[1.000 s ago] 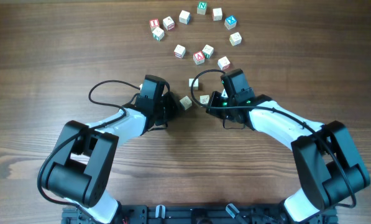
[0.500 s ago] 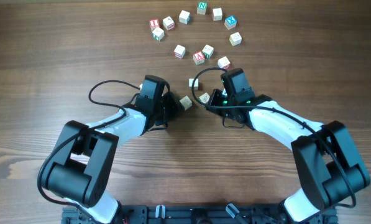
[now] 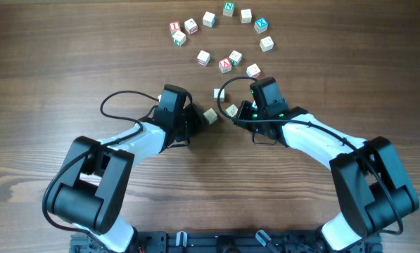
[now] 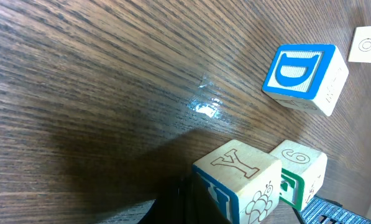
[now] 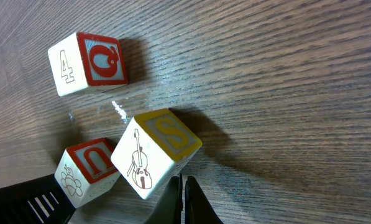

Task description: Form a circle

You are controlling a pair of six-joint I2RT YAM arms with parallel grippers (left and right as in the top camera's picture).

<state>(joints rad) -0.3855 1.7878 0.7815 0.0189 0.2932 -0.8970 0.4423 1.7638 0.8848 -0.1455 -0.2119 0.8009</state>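
No circle yet, only a curved arc (image 3: 228,8) of lettered blocks on the far side of the table (image 3: 69,63), a loose bunch (image 3: 225,65) of four sitting inside that curve, and three strays (image 3: 219,93) down near the arms. Very little has changed in the last second. The right arm crept forward a touch and the S block (image 5: 157,152) at its tip shifted slightly with it, then everything stopped; the left arm has not budged. The left claw (image 4: 180,202) is pressed together with nothing in it, its tip right beside the Y block (image 4: 235,177). The right claw (image 5: 183,198) is pressed together too, empty, its tip just against the S block. So both are working as pushers, not pinchers. To my eye the near half of the ring is still open, and these strays — plus the inner bunch — have to be pushed outward to close it.
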